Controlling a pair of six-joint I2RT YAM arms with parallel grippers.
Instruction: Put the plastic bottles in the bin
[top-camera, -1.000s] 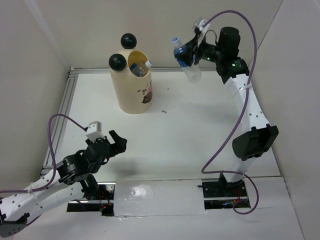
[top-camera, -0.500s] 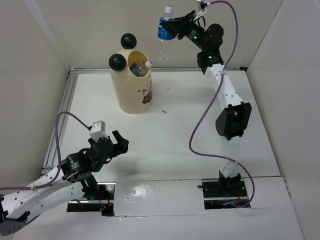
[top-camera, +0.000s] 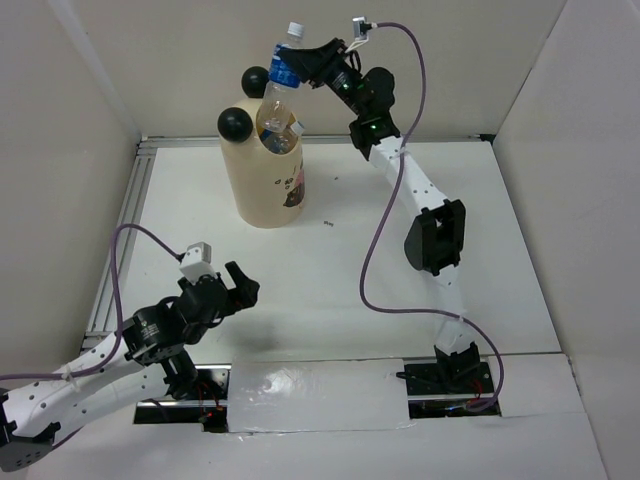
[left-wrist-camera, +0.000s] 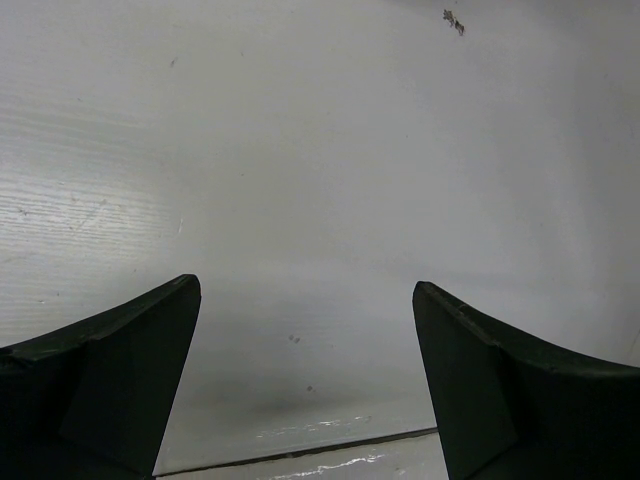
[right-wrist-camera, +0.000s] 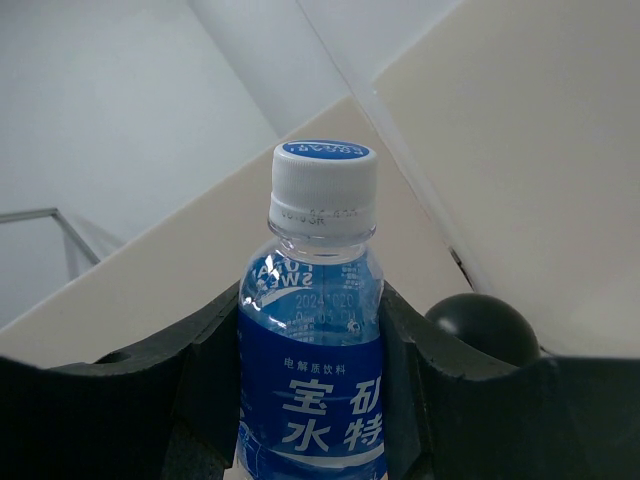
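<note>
**A:** What is the right gripper (top-camera: 288, 68) doing?
**B:** It is clamped on a blue-labelled bottle (right-wrist-camera: 312, 400), cap up, above the bin (top-camera: 265, 195) by the table's (top-camera: 400, 290) far left corner (another bottle (top-camera: 285, 136) sits inside).
**A:** And the left gripper (left-wrist-camera: 305, 290)?
**B:** Its fingers are spread with nothing between them, low near the table's near edge

Bright, even white light from above fills the table (top-camera: 400, 230); a soft grey shadow lies just beside the left gripper (top-camera: 242, 281). Glare shines on the glossy white strip (top-camera: 300, 385) at the near edge. In the right wrist view the bottle (right-wrist-camera: 312, 400) label is crisp, its print readable
</note>
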